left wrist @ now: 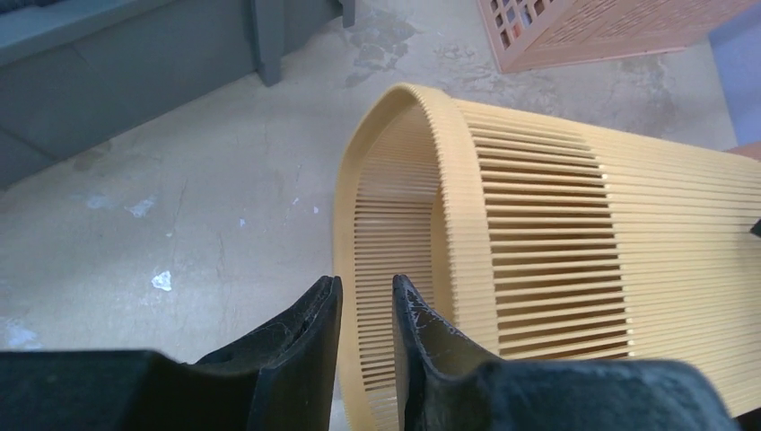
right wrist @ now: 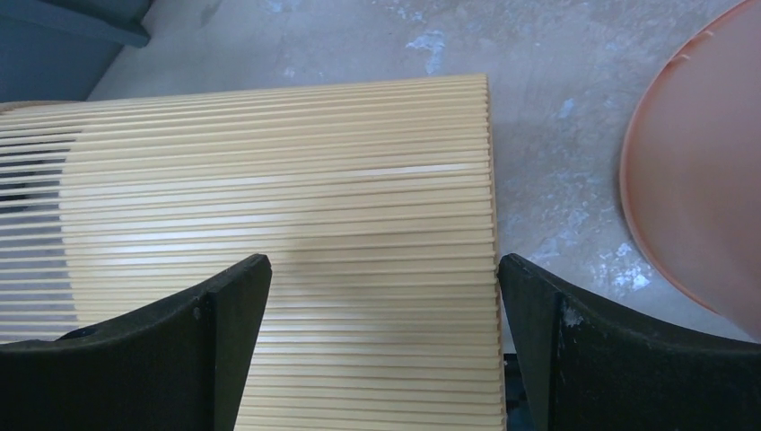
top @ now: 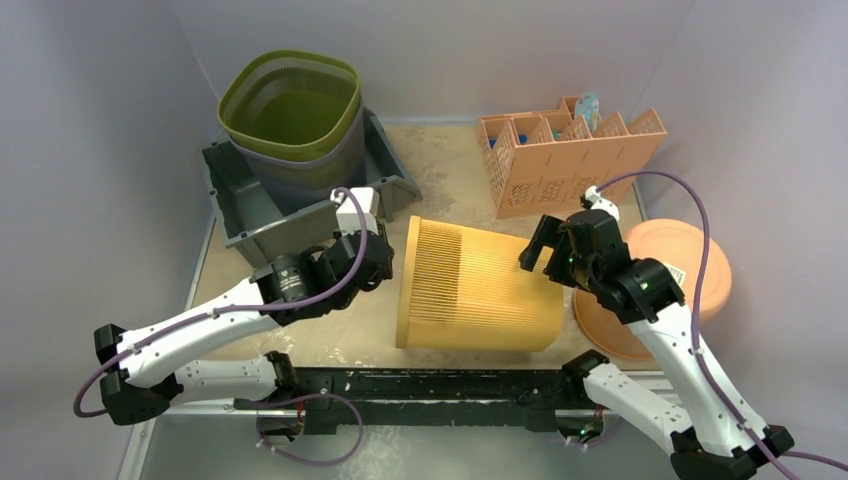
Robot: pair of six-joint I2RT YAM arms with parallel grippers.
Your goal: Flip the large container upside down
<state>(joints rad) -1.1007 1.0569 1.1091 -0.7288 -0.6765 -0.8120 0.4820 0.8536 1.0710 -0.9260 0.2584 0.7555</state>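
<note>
Left gripper (left wrist: 366,310) open astride the rim of the toppled yellow slatted basket (top: 480,285), right gripper (right wrist: 384,296) spread wide over its closed base edge.

slatted yellow plastic container (top: 480,288), matt; rough, stained tabletop (top: 455,170)

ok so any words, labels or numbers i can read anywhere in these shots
None can be read.
Blue-and-white item standing in the orange crate: may carry print, too small and blurred to read.
Small patch on the orange lid: perhaps a sticker, illegible.
Yellow slatted basket, green basket, grey tray: no text visible.
</note>
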